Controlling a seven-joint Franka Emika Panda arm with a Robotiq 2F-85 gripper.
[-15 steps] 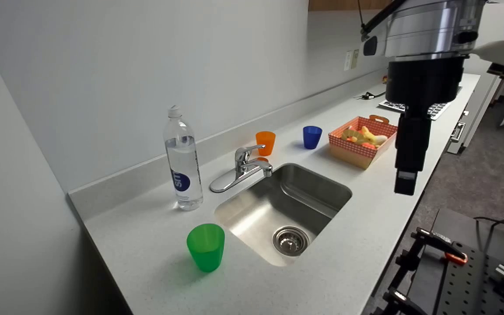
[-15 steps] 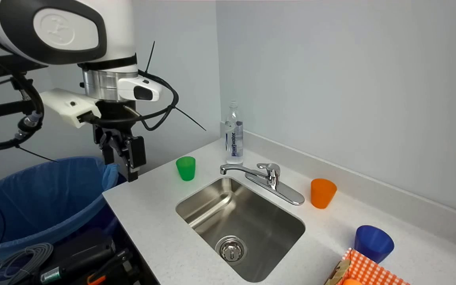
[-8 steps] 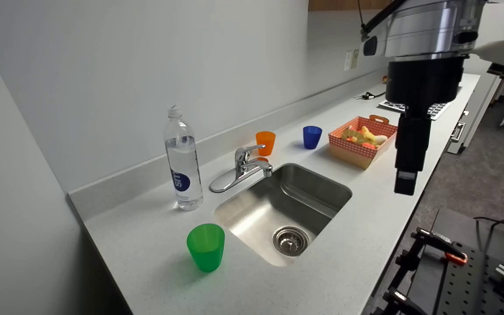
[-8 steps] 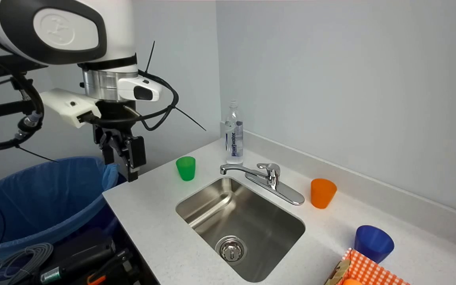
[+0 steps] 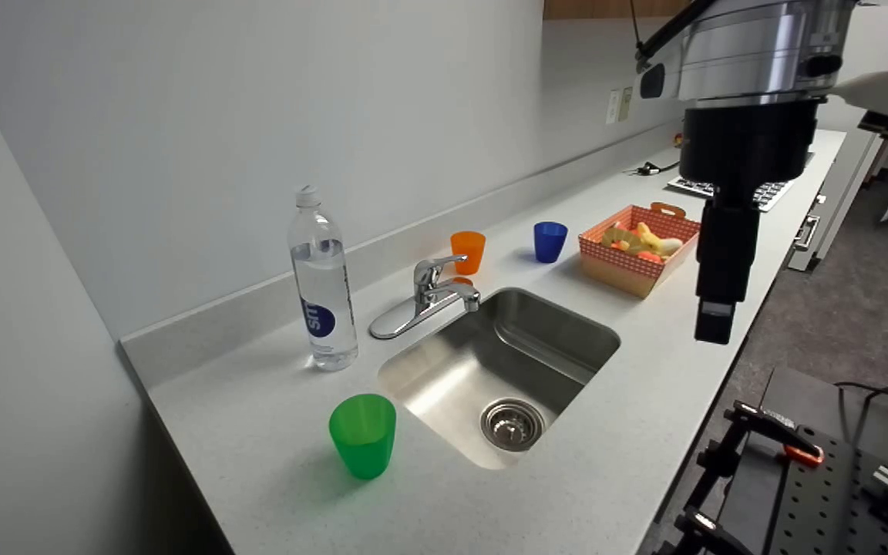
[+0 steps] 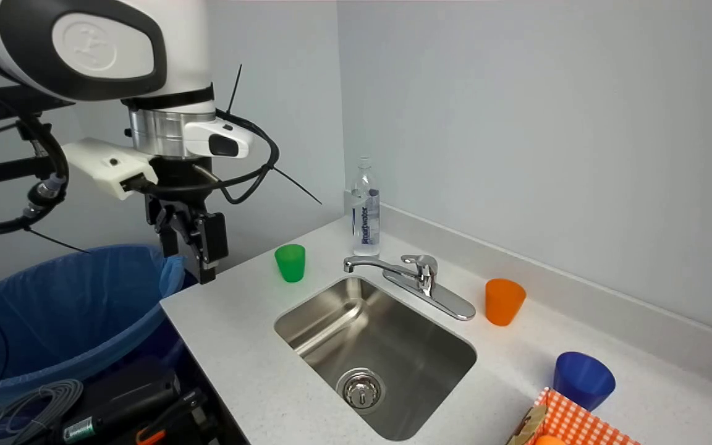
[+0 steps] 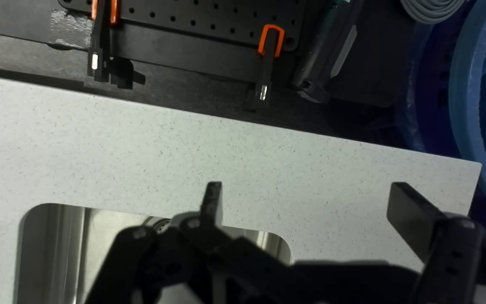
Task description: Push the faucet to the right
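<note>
In the last second I find no change that the eye can confirm: in both exterior views the Robotiq gripper [image 7: 305,198] keeps the same place, and the single-lever chrome faucet [image 6: 425,278] keeps the same pose. For the wrist view there is nothing earlier to compare. This means, in my judgement, that the task is at its very beginning and the push has not yet started.

The Robotiq gripper is released: in the wrist view its jaws stand wide apart, with nothing held between them. It hangs in the air, well apart from the faucet. The faucet stands at the back of the stainless-steel sink [image 6: 405,346], and in an exterior view its spout [image 6: 378,262] seems turned toward the Smartwater bottle [image 6: 366,213]. The exact angle I cannot tell surely.

If right is counted when facing the wall [image 6: 547,154] behind the faucet, the spout should, I think, be pushed toward the orange cup [image 6: 504,301]. So the gripper probably must first come to the bottle's side of the spout, where the bottle could be knocked over.
</note>
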